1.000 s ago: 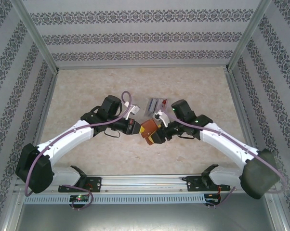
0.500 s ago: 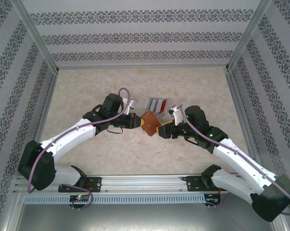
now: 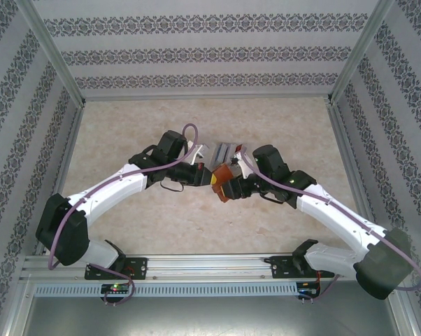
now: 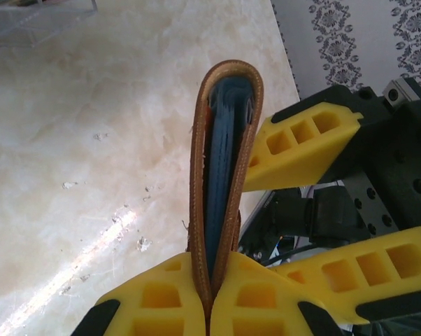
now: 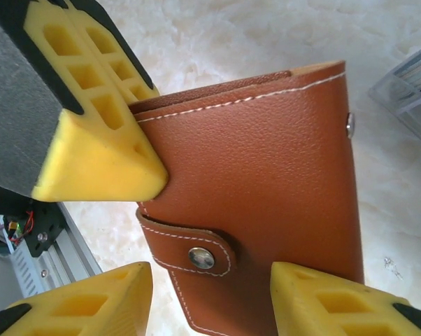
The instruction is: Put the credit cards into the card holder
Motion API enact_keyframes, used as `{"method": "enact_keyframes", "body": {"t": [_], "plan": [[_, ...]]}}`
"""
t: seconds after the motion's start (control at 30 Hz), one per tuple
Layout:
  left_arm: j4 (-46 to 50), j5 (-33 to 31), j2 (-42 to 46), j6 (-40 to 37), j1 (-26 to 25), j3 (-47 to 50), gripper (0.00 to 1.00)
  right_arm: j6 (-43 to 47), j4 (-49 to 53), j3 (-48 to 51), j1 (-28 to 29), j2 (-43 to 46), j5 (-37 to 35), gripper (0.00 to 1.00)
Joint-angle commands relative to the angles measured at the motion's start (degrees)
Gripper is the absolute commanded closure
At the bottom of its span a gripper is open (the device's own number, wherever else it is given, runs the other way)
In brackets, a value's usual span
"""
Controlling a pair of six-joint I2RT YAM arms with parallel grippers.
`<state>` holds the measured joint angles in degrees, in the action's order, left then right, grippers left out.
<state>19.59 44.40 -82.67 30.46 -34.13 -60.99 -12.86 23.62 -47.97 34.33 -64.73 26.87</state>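
The card holder (image 3: 222, 186), a reddish-brown leather case, hangs above the table between both arms. My left gripper (image 4: 210, 264) is shut on its left edge; edge-on it shows blue layers inside (image 4: 224, 147). In the right wrist view its flat face (image 5: 266, 161) and snapped clasp tab (image 5: 196, 253) fill the middle. My right gripper (image 5: 209, 283) stands open, one fingertip on each side of the clasp tab, its left fingertip (image 5: 109, 297) clear of the case. The credit cards (image 3: 225, 150), red and grey, stand on edge just behind the case.
A clear plastic tray (image 5: 412, 87) holds the cards, also visible at the top left of the left wrist view (image 4: 36, 17). Patterned walls (image 3: 210, 52) enclose the marble table (image 3: 126, 119) on three sides. The metal rail (image 3: 210, 269) runs along the near edge.
The right arm swung out to the right and came back onto the case. The left arm shifted slightly up and right with the case. The right jaws have narrowed a little.
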Motion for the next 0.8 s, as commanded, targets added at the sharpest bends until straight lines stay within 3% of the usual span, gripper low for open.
{"method": "enact_keyframes", "body": {"t": [0.0, 0.3, 0.43, 0.6, 0.77], "plan": [[0.0, 5.6, 0.3, -0.7, -0.7, -0.8, 1.00, 2.0, 0.9, -0.7, -0.4, -1.3, 1.9, 0.53], [-0.7, 8.0, -0.3, -0.5, -1.1, -1.0, 1.00, 1.6, -2.1, -0.6, 0.5, -2.2, 10.5, 0.78], [0.5, 5.5, 0.4, -0.6, -1.0, -0.8, 1.00, 2.1, -2.2, -0.4, 0.5, -1.9, 12.8, 0.98], [4.1, 0.0, -0.5, 1.0, -1.0, -2.1, 1.00, 3.0, -3.3, 0.5, 2.8, -1.0, 14.3, 1.00], [4.2, -3.2, -1.9, 3.2, -0.9, -2.3, 1.00, 2.1, -9.9, 0.6, 10.9, -4.0, 15.0, 1.00]]}}
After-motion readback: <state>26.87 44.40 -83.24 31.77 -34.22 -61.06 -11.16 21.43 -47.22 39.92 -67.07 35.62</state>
